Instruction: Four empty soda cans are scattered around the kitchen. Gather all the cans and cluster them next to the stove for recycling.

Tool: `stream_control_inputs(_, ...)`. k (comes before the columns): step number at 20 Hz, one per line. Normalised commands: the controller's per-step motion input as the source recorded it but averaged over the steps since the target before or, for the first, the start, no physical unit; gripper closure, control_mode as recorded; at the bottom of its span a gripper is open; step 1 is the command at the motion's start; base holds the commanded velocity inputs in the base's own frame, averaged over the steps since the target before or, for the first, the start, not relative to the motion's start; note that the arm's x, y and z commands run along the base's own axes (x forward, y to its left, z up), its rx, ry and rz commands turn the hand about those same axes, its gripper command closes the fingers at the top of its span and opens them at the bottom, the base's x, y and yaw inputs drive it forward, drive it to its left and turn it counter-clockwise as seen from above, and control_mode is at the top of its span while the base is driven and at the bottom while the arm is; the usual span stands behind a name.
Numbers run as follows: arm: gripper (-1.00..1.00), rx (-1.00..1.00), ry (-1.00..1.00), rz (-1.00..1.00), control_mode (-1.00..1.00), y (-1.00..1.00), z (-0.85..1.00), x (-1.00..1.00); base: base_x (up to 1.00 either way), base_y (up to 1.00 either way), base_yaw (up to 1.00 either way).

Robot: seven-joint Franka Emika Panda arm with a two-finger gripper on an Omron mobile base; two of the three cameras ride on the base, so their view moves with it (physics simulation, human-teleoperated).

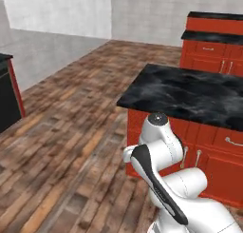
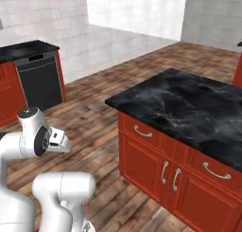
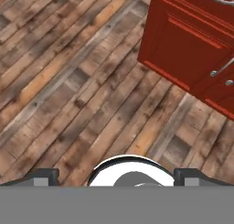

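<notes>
Wood floor (image 3: 68, 81) beneath open tool (image 3: 117, 177)

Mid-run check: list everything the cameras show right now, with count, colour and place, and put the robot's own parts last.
island counter: one, black marbled top on red cabinets, right of the arm.
island handles: several, silver, on its drawers and doors.
far cabinet: one, red with black top, back right.
dishwasher: one, black, under the left counter.
floor: wood planks.
walls: white tile.
arm: one, white with dark joints, folded low.
gripper: open, over floor, holding nothing.
</notes>
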Motion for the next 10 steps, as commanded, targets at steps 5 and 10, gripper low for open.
stream_control_inputs(5,-1.0,0.0,0.0,0.0,1.0,0.0,0.0,0.0,0.0,0.05,-1.0)
stream_control_inputs(10,-1.0,0.0,0.0,0.0,1.0,0.0,0.0,0.0,0.0,0.05,-0.91)
